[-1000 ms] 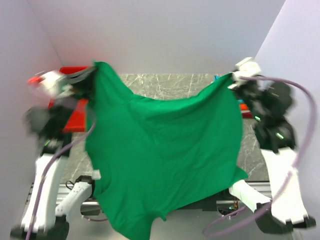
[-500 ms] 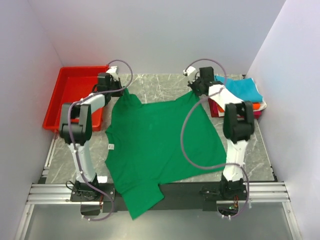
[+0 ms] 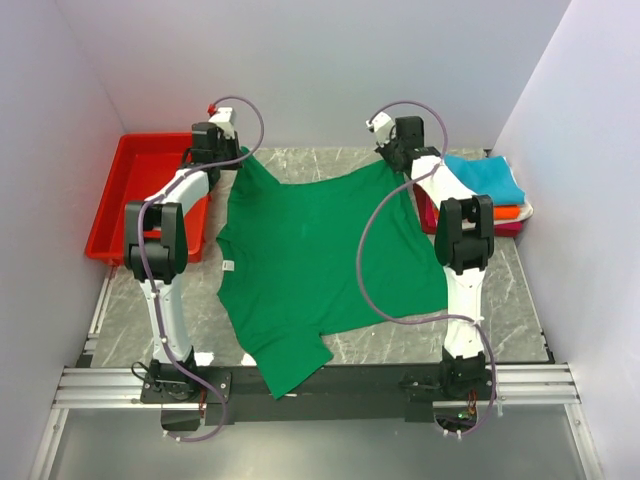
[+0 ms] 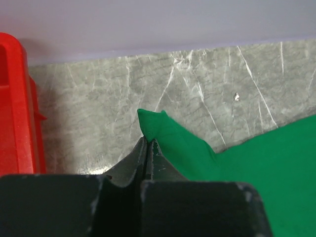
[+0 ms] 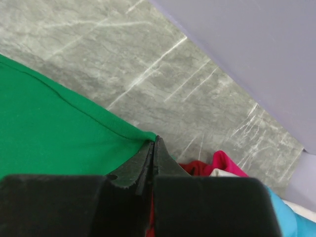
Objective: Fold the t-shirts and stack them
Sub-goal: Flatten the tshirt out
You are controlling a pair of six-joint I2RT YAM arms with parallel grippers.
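Observation:
The bright green t-shirt (image 3: 310, 250) lies spread on the grey marble table, its near end hanging over the front edge. My left gripper (image 3: 236, 160) is shut on the shirt's far left corner (image 4: 155, 126), low over the table. My right gripper (image 3: 392, 160) is shut on the far right corner (image 5: 140, 134), also low near the back wall. A stack of folded shirts, teal (image 3: 482, 178) on top with orange and red below, sits at the far right. Red and white folded cloth (image 5: 224, 165) shows beside the right fingers.
A red plastic tray (image 3: 140, 185) stands at the far left beside the left arm; its wall shows in the left wrist view (image 4: 17, 108). The back wall is close behind both grippers. Bare marble (image 3: 310, 160) lies between the grippers.
Both grippers have brought the shirt down from hanging in the air and drawn it toward the back wall. It now lies flat and farther back.

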